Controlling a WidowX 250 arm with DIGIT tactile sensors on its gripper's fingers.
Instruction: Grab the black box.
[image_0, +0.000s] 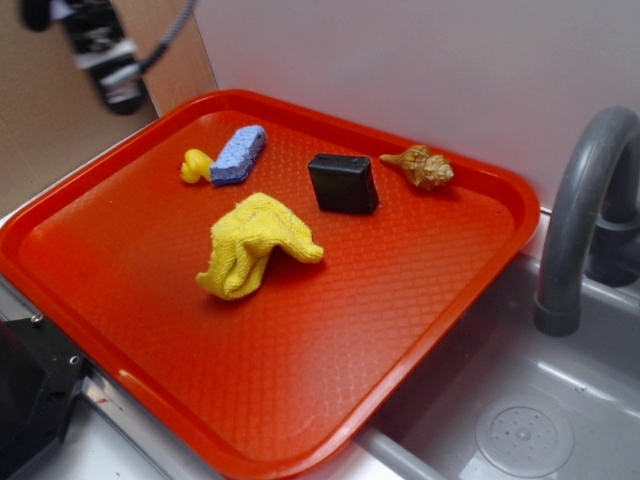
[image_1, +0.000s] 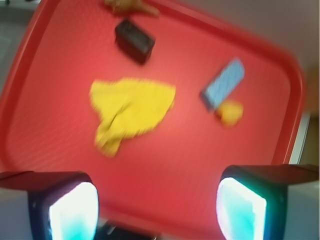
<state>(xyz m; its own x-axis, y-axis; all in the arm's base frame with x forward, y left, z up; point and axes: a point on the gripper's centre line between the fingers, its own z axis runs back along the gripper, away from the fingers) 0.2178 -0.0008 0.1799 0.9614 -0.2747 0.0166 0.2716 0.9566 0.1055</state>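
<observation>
You've got the black box (image_0: 343, 183) standing on its narrow edge on the red tray (image_0: 420, 300), far half, approx. centre-right. It's a small matte block w/ a narrow oblong top and rounded edges, turned a bit off-square to the tray's sides. Nothing touches it. A tan shell (image_0: 422, 167) sits just beside it to the right, a blue sponge (image_0: 239, 154) well apart to the left, a crumpled yellow cloth (image_0: 254, 245) near its front-left. In the wrist view it's blurred, a dark block (image_1: 134, 40) near the top edge.
</observation>
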